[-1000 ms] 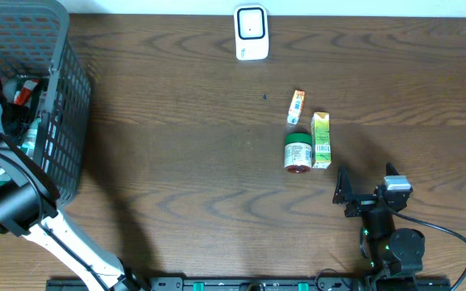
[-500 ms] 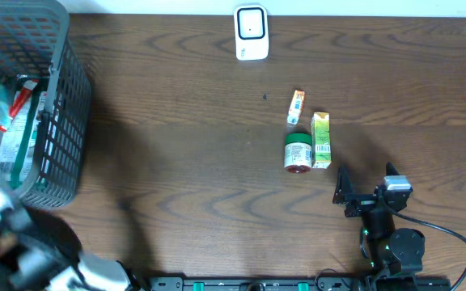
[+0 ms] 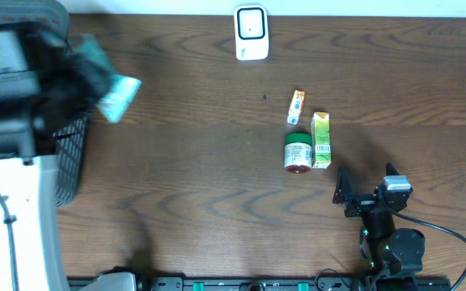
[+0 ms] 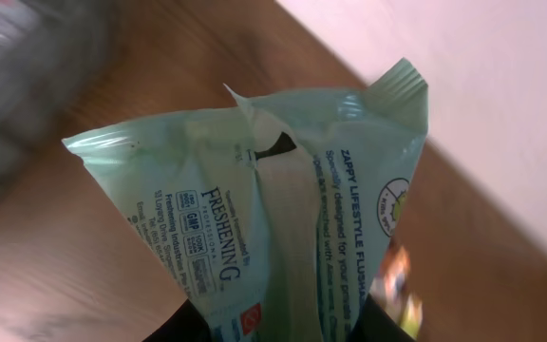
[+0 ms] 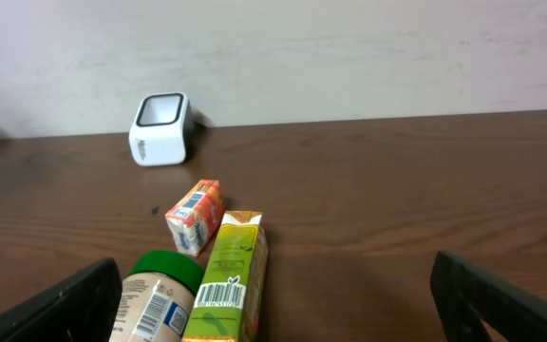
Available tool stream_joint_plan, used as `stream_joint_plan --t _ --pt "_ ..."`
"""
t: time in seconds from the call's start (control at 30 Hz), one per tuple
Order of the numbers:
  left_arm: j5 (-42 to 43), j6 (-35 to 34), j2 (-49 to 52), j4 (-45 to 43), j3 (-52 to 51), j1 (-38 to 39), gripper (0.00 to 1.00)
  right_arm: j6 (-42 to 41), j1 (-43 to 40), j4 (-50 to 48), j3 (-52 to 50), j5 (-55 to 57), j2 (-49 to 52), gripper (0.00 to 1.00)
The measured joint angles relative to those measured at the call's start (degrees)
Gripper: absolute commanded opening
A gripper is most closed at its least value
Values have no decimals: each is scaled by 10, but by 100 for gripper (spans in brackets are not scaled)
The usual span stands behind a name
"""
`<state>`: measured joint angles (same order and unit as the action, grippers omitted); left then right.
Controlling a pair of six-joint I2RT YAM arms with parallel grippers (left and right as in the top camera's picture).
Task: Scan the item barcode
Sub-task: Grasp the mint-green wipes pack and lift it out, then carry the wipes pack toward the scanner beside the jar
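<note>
- Pouch point(image 3: 118, 95), mint-green, in mid-air over the left of the table point(image 3: 217, 202), just beside the basket point(image 3: 73, 153) rim, clamped at its near end in the left claw point(image 4: 283, 331).
- Runs lengthwise straight out from that claw, with the crimped seal at the far tip and the printed back seam turned to the wrist camera.
- Scanner point(image 3: 250, 33), white, upright at the far edge, off to the pouch's right and well apart from it, open wood between.
- Judged the hinge of the coming move: a carry to the right, then a turn of the pouch's coded face toward the scanner's window.
- Left arm the nearer, and the only one loaded.
- Right claw point(image 3: 361, 194) low at the near right, fingers wide apart, nothing between them.
- Beyond the right claw, toward the scanner: jar point(image 3: 298, 152) and green carton point(image 3: 320, 139) side by side, orange carton point(image 3: 297, 107) just past them, all apart from the scanner.
- Overhead: gives the whole line from pouch to scanner, but smears left arm and pouch into blur, so the grip cannot be read there.
- Left wrist: gives print, seam and crimp sharp, with dark fingertips at the frame's bottom edge. Shows no scanner, and no barcode clear enough to pick out.
- Right wrist: shows the scanner with its dark window tilted up, plus a barcode on the green carton. No pouch in it.
</note>
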<state>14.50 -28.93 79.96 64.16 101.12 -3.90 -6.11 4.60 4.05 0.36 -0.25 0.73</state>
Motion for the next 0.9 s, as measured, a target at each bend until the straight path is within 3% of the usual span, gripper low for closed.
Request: stream_joint_plan --t 0.33,0.9 --pt "-9 34 108 0 -71 200 28 0 0 0 0 0 0 99" --pt "-20 36 357 -83 -78 321 28 0 0 0 0 0 0 99"
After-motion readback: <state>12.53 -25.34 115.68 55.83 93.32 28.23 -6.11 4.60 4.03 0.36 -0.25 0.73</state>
